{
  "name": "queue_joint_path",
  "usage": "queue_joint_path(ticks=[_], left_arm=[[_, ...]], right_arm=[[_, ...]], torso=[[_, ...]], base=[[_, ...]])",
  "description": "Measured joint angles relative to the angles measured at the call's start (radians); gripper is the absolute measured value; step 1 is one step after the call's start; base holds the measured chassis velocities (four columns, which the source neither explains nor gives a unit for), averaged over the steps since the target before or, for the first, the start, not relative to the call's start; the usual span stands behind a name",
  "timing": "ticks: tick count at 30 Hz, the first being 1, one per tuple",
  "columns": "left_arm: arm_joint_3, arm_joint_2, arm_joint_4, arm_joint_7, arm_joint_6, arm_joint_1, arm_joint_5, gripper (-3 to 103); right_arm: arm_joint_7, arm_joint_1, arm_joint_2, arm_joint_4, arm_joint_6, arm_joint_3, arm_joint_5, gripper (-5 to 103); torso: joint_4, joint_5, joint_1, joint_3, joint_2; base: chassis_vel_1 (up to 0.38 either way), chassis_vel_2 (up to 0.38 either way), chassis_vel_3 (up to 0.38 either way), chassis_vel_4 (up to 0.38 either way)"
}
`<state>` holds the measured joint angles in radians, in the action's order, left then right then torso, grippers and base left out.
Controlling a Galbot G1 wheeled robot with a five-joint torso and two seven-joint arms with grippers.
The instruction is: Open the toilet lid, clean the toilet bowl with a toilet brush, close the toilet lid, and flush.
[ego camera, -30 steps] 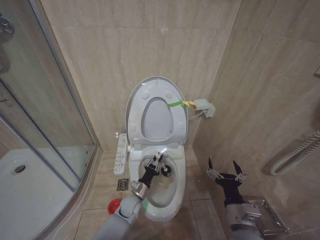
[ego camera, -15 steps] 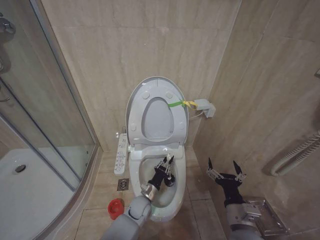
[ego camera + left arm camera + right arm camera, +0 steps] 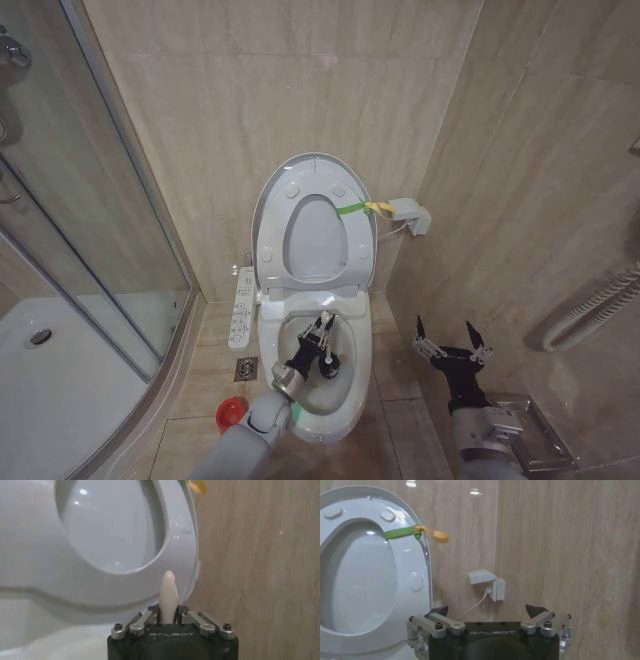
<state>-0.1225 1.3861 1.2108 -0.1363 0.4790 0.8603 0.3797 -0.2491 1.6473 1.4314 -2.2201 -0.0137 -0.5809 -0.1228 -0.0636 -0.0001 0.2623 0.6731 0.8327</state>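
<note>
Left gripper (image 3: 322, 338) is clamping the toilet brush (image 3: 168, 592) handle, working inside the toilet bowl (image 3: 345, 385). Toilet lid (image 3: 270, 200) is standing upright. Right gripper (image 3: 450, 345) is hovering spread wide, beside the bowl.

You see a glossy white toilet lid (image 3: 312, 215) with a green-and-yellow strap (image 3: 363, 208), a white toilet bowl (image 3: 355, 345), beige streaked wall tiles (image 3: 250, 90), and a red brush base (image 3: 230, 411) beside your left tool (image 3: 322, 333).

Glossy plastic toilet lid (image 3: 313, 222); glazed ceramic toilet bowl (image 3: 360, 350).
</note>
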Motion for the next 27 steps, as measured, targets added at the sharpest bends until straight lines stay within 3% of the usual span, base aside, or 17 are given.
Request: queue_joint_path(ticks=[11, 20, 27], left_arm=[[-0.036, 0.053, 0.046, 0.007, 0.022, -0.042, 0.011, 22], [-0.036, 0.061, -0.093, -0.05, 0.027, -0.075, 0.069, 22], [-0.016, 0.042, -0.154, -0.045, 0.021, -0.092, 0.015, 22]], right_arm=[[0.0, 0.0, 0.0, 0.0, 0.0, 0.0, 0.0, 100], [0.0, 0.0, 0.0, 0.0, 0.0, 0.0, 0.0, 100], [0.0, 0.0, 0.0, 0.0, 0.0, 0.0, 0.0, 100]], torso=[[-0.0001, 0.0001, 0.0, 0.0, 0.0], [0.0002, 0.0001, 0.0, 0.0, 0.0], [0.0002, 0.0, 0.0, 0.0, 0.0]], base=[[0.0, 0.0, 0.0, 0.0], [0.0, 0.0, 0.0, 0.0], [0.0, 0.0, 0.0, 0.0]])
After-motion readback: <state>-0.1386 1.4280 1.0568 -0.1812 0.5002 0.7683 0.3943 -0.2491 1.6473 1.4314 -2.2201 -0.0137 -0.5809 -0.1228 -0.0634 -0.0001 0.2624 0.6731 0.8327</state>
